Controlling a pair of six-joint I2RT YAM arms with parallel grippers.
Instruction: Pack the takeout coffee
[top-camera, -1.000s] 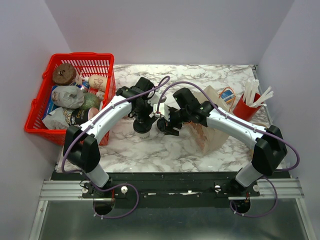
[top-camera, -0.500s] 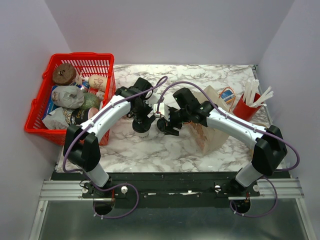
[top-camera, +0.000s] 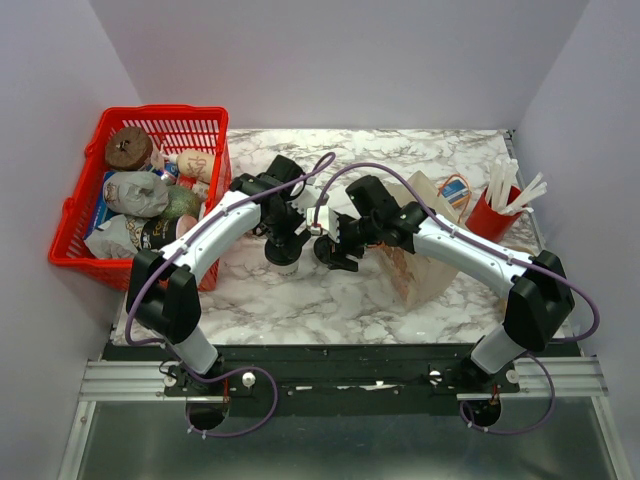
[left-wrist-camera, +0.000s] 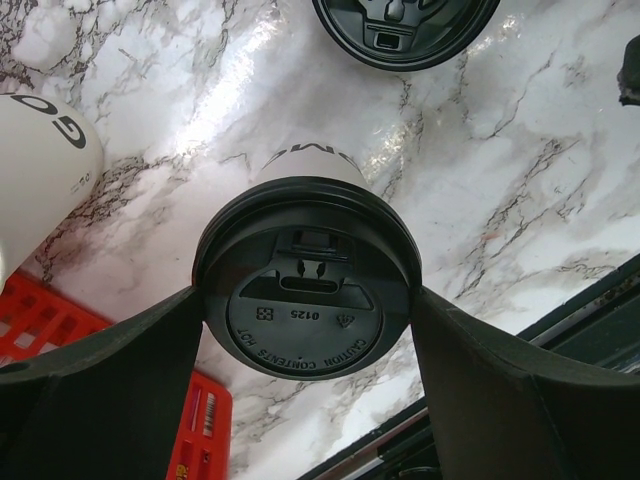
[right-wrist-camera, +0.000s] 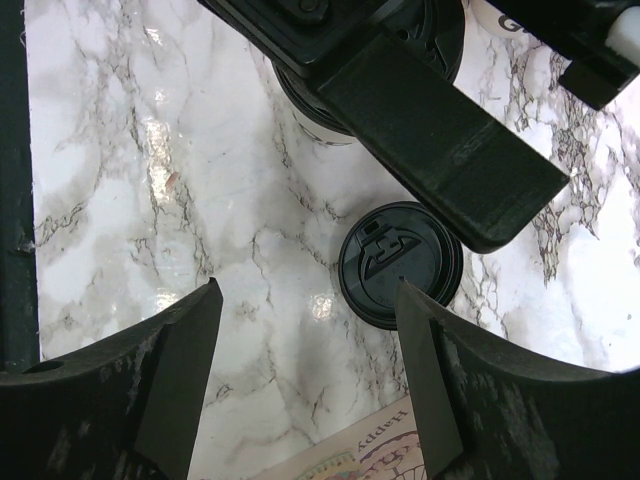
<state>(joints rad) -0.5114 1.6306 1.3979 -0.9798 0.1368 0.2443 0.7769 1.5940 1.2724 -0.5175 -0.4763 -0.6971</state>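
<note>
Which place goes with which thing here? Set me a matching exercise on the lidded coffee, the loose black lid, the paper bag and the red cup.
Things:
1. takeout coffee
2. loose black lid
3. paper bag
4. red cup

Places:
A. at the far right, holding white sticks
B. between the fingers of the left claw
C. flat on the table, below the open right claw
D. partly hidden by the right arm

Pairs: 1-B, 2-C, 3-D, 4-A
</note>
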